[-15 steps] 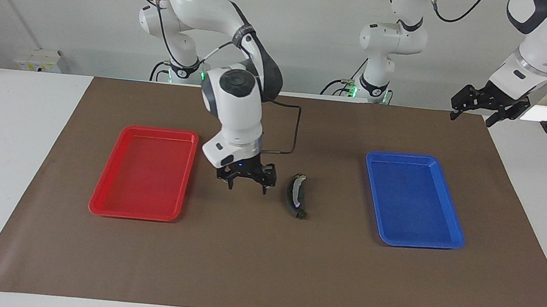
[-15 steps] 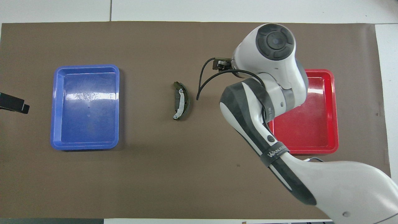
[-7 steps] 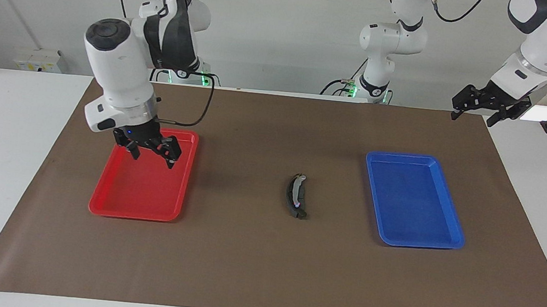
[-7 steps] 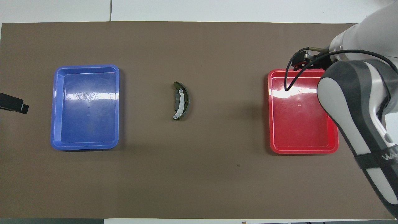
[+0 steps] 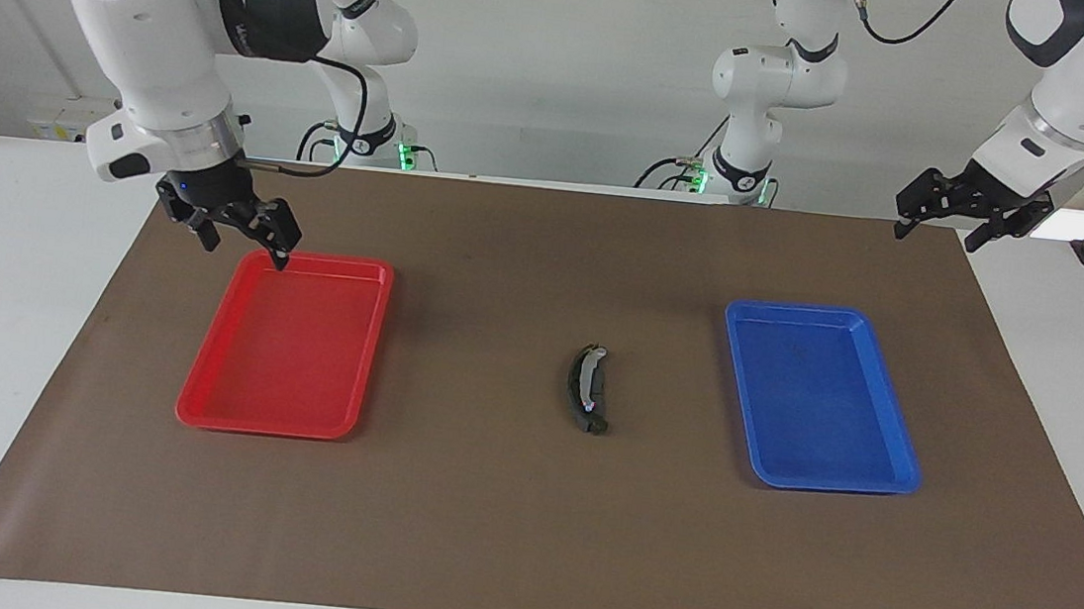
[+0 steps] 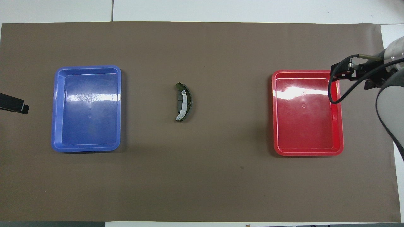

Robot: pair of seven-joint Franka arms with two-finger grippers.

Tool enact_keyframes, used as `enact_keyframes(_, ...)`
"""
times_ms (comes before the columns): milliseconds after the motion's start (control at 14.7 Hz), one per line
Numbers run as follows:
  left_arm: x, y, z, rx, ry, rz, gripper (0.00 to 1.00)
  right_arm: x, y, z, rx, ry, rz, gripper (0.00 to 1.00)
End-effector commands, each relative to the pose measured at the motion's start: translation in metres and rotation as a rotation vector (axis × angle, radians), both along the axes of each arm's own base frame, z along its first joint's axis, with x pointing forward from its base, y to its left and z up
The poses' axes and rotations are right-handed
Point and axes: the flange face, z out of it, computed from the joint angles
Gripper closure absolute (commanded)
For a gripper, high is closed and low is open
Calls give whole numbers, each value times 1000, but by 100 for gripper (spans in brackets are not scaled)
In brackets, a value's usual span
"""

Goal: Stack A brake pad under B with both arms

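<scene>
The long curved crescent piece B with its silvery edge lies in the middle of the brown mat, between the two trays. It rests on the small flat dark-grey A brake pad, whose edge shows along the crescent's inner curve. My right gripper is open and empty, raised by the red tray's outer corner farthest from the robots. My left gripper is open and empty, waiting raised over the middle of the mat's edge at the left arm's end; only its tip shows in the overhead view.
An empty red tray lies toward the right arm's end and an empty blue tray toward the left arm's end. The brown mat covers most of the white table.
My right gripper has moved away from beside the stacked pieces, across the red tray, and up to its outer corner farthest from the robots. The pieces and the left arm have not moved.
</scene>
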Motion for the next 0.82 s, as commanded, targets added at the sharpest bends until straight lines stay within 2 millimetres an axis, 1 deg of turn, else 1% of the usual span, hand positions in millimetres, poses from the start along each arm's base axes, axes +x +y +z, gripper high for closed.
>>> enact_keyframes(0,-5,-1,1,22,-29,0,1,-17,-15,14,1,47,66,1)
enact_keyframes(136,-2,0,2,54,-48,-7,1,-21,-26,19,2,51,57,1)
enact_keyframes(272,-2,-1,1,59,-52,-6,1,-36,-28,20,6,86,79,1)
enact_keyframes(340,-2,-1,2,59,-59,-6,1,-38,-33,18,8,100,84,1)
enact_keyframes(476,-2,-2,2,58,-59,-7,1,-39,-33,18,10,97,84,1)
enact_keyframes(613,-2,-4,1,56,-58,-12,1,-40,-57,15,23,96,50,1)
enact_keyframes(681,-2,-5,2,54,-59,-15,1,-40,-59,15,23,94,45,1)
enact_keyframes(749,-2,-6,2,54,-59,-18,1,-38,-48,17,18,81,63,1)
